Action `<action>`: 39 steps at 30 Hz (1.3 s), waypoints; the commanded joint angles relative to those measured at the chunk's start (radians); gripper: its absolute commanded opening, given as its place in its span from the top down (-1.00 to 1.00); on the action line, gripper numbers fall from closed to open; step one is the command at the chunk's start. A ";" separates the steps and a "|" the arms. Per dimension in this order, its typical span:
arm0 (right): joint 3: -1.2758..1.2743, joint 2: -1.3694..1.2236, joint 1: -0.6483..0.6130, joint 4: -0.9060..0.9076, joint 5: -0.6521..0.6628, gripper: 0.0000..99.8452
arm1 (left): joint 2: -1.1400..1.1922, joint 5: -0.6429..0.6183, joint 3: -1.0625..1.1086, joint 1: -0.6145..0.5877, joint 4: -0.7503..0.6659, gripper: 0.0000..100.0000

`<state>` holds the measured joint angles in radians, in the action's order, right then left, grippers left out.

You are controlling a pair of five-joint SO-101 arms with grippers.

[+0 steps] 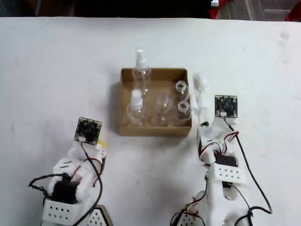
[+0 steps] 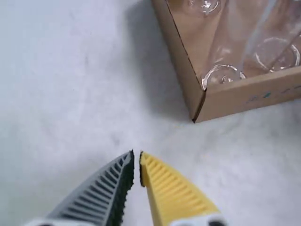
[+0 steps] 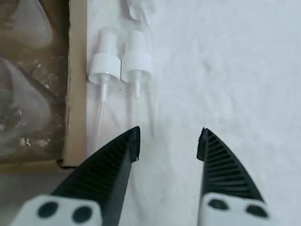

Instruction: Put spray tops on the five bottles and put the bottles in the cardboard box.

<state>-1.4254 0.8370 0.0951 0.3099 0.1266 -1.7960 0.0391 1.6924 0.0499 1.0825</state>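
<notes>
High view is showing spray tops (image 1: 201,84) lying along the 12-to-6 line at 3 o'clock of the box (image 1: 155,131), dead 12 o'clock from the nearer right gripper (image 3: 168,136), which is standing spread apart, left gripper (image 2: 136,157) pinched together.

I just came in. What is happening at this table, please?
Two robot arms are fitting spray tops onto bottles. All five bottles already stand in the cardboard box: two capped bottles and three uncapped bottles. Loose spray tops lie on the table beside the box, on the right arm's side. The right gripper is open and empty, just short of them. The left gripper is shut and empty over the table near a box corner.
</notes>
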 commanded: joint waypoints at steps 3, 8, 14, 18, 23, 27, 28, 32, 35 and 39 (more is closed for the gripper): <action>-0.008 0.018 0.025 -0.019 0.015 0.63 | -0.007 0.012 0.002 -0.012 0.077 0.95; -0.008 0.018 0.051 -0.016 0.015 0.63 | -0.007 0.012 0.002 -0.012 0.077 0.95; -0.009 0.010 0.051 -0.013 0.015 0.63 | -0.007 0.014 0.002 -0.012 0.078 0.95; -0.011 0.008 0.053 -0.012 0.015 0.64 | -0.007 0.014 0.002 -0.012 0.074 0.95; -0.028 0.018 0.053 -0.019 0.015 0.63 | -0.007 0.014 0.002 -0.012 0.074 0.95; -0.028 0.018 0.053 -0.019 0.015 0.63 | -0.008 0.014 0.002 -0.012 0.072 0.95; -0.029 0.018 0.053 -0.019 0.015 0.63 | -0.008 0.014 0.002 -0.012 0.072 0.95; -0.029 0.018 0.053 -0.019 0.015 0.63 | -0.008 0.014 0.002 -0.012 0.072 0.95; -0.029 0.018 0.051 -0.019 0.015 0.63 | -0.008 0.014 0.002 -0.012 0.072 0.95; -0.029 0.018 0.051 -0.019 0.015 0.63 | -0.008 0.014 0.002 -0.012 0.072 0.95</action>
<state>-1.4622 0.8370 0.1366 0.3069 0.1266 -1.7960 0.0391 1.6924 0.0499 1.1546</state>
